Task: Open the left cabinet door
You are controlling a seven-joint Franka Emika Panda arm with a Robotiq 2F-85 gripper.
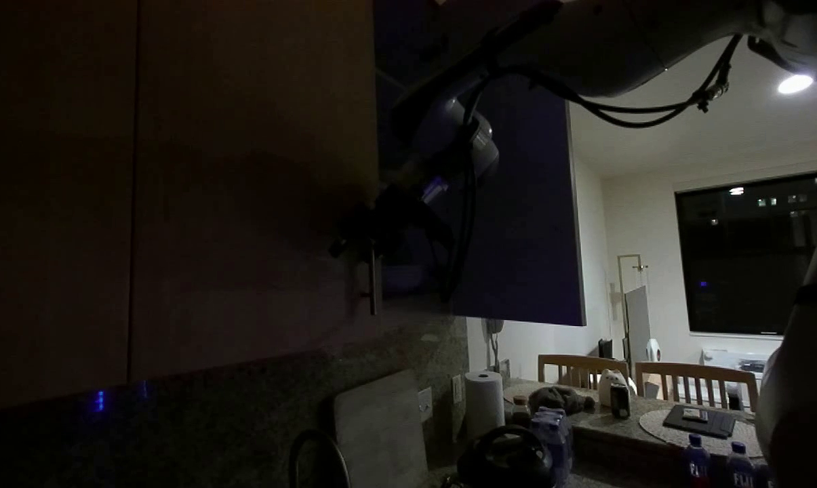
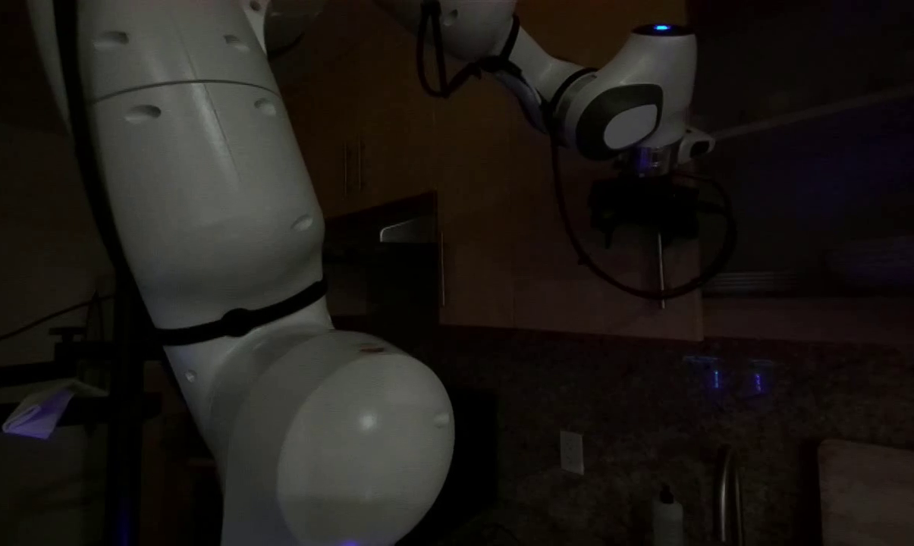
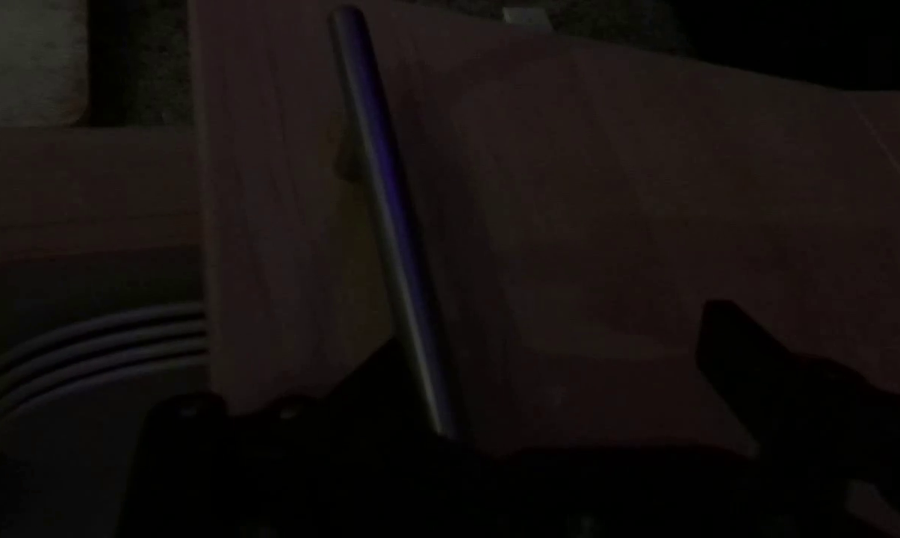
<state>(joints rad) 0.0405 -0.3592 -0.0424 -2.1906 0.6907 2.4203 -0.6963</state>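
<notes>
The left cabinet door [image 1: 259, 169] is a flat dark-brown wooden panel. It also shows in an exterior view [image 2: 578, 280] and fills much of the wrist view [image 3: 606, 224]. It looks flush with the cabinet or nearly so. Its slim silver bar handle [image 3: 390, 209] runs along the door's free edge; its lower part shows in both exterior views [image 1: 373, 291] [image 2: 661, 273]. My gripper [image 3: 558, 329] is at the handle, its black fingers wide apart. The handle lies between them, close to the left finger in the wrist view; contact is too dark to tell. The gripper hides the handle's upper part.
A blue-grey door panel [image 1: 523, 224] stands out beyond the arm. Stacked plates [image 3: 98, 351] sit on the open shelf beside the door. A cable loop [image 2: 616, 287] hangs around the gripper. Below are a faucet [image 2: 726, 485], a cutting board [image 1: 381, 427] and a paper towel roll [image 1: 484, 403].
</notes>
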